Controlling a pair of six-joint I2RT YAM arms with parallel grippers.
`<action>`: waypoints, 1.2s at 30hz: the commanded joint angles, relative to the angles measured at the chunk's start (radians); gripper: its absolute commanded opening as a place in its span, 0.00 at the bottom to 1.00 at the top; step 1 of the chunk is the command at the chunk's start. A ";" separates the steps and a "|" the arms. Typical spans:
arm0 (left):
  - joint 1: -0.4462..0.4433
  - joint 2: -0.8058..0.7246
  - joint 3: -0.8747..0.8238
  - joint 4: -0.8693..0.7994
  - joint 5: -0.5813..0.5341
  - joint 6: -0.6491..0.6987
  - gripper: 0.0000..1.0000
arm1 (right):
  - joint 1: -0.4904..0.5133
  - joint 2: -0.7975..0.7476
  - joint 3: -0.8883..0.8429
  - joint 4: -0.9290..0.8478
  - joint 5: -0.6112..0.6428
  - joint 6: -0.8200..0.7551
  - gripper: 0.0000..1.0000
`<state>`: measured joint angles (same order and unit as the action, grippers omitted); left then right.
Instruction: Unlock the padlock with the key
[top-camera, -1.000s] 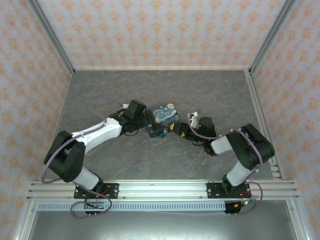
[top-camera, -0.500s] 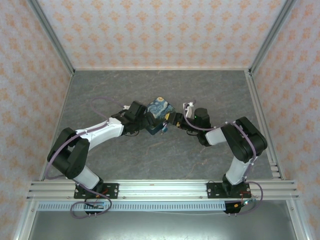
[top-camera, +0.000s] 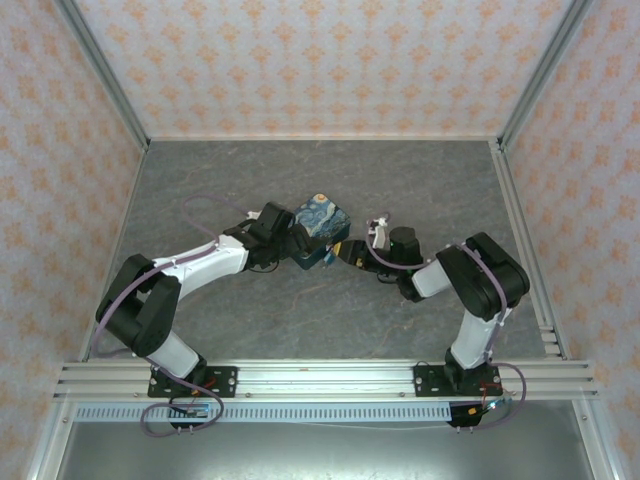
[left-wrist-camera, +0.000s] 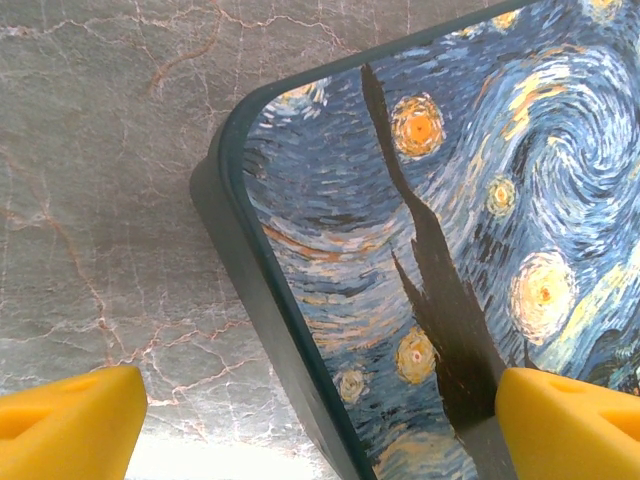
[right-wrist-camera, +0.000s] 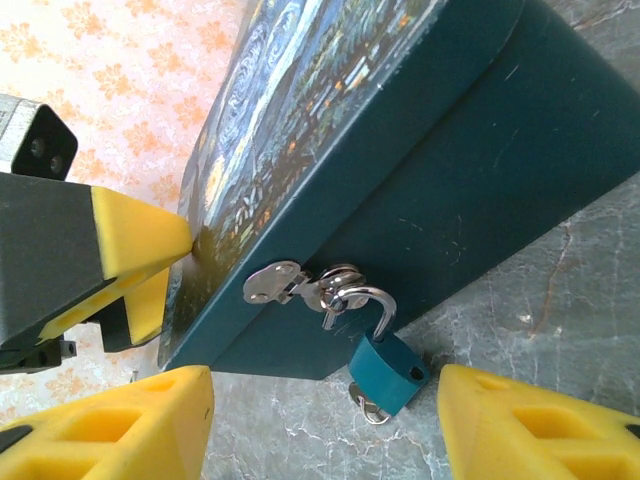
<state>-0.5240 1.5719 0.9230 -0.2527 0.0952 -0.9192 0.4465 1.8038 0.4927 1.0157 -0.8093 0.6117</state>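
Grey marbled table: left claw, jaws apart, leans one pad on the tilted starry box, apparently bracing it so the hasp faces the other arm; there the padlock hangs between the parted fingers of the right claw.

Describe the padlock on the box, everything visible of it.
The padlock is small, with a glossy teal body and a curved silver metal shackle. The shackle is hooked through the silver hasp on the dark teal side of the starry-night box, so the body hangs tilted, low near the marbled table. A small metal ring peeks out beneath it. Only one shackle leg shows entering the body, so whether it is locked cannot be told.
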 joint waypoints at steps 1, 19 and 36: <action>-0.007 0.028 -0.005 -0.015 -0.041 -0.009 0.91 | 0.004 0.030 0.036 0.073 -0.029 -0.028 0.61; -0.007 0.056 0.008 -0.017 -0.033 -0.015 0.90 | 0.021 0.143 0.093 0.194 -0.068 0.043 0.60; -0.011 0.051 0.006 -0.013 -0.031 -0.020 0.90 | 0.028 0.158 0.096 0.182 -0.018 0.009 0.63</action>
<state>-0.5240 1.5932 0.9295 -0.2195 0.0956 -0.9352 0.4690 1.9682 0.5705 1.1824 -0.8448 0.6643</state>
